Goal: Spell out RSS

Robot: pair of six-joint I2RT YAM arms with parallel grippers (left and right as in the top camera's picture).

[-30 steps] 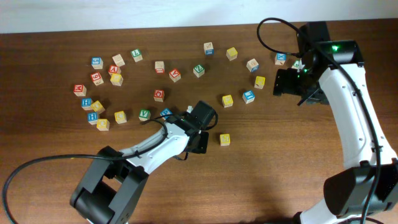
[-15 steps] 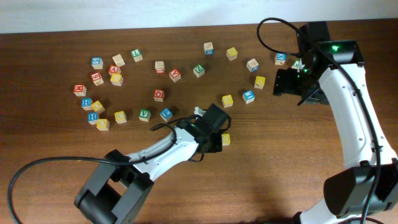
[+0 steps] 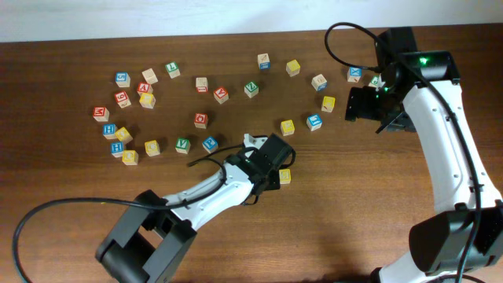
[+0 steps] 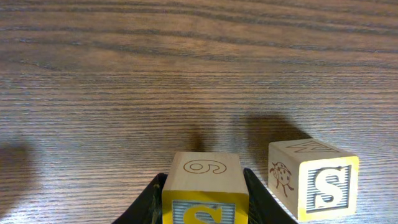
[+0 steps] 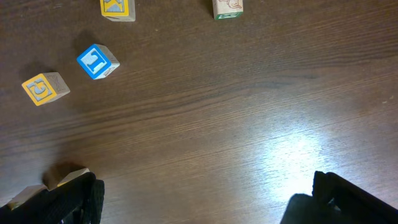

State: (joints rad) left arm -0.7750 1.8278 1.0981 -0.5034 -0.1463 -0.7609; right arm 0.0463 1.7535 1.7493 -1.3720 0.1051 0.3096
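left gripper clamped a yellow-edged block with 6 on top, just beside an s block on the bench; right gripper stood spread wide, empty.

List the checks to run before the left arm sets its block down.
1. Grip: ok, left gripper is shut on the held block.
2. Held block's letter: cannot tell, its front face is cut off by the frame.
3. S block on the table: ok, upright, S readable.
4. Spacing: ok, the two blocks are apart, not touching.
5. R in the row: not ok, no third block shows beside them.
6. Right gripper: ok, open, away from the row.
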